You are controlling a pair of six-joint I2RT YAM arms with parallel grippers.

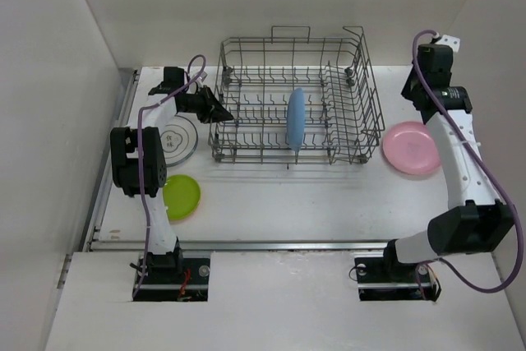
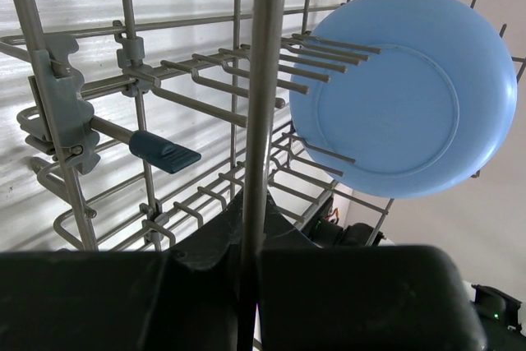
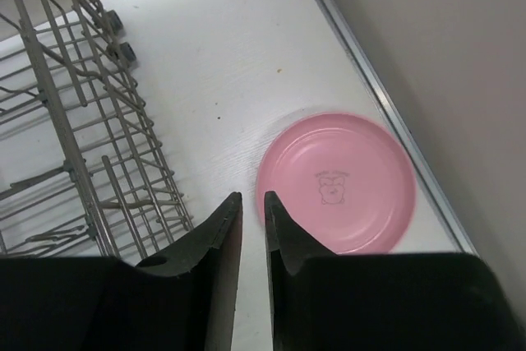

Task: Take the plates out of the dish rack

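The grey wire dish rack (image 1: 345,121) stands mid-table. One light-blue plate (image 1: 295,117) stands upright between its tines; it also shows in the left wrist view (image 2: 403,96). My left gripper (image 1: 224,112) is at the rack's left end, shut on an upright wire of the rack (image 2: 261,80), which runs between the fingertips (image 2: 254,203). A pink plate (image 1: 411,147) lies flat on the table right of the rack. My right gripper (image 1: 412,94) hovers behind the pink plate, empty, jaws (image 3: 253,199) all but shut. No orange plate is in view.
A white patterned plate (image 1: 179,139) lies left of the rack, partly under the left arm. A lime-green plate (image 1: 182,196) lies nearer, at the left. White walls enclose the table on the left, back and right. A metal rail (image 3: 386,104) runs along the right edge.
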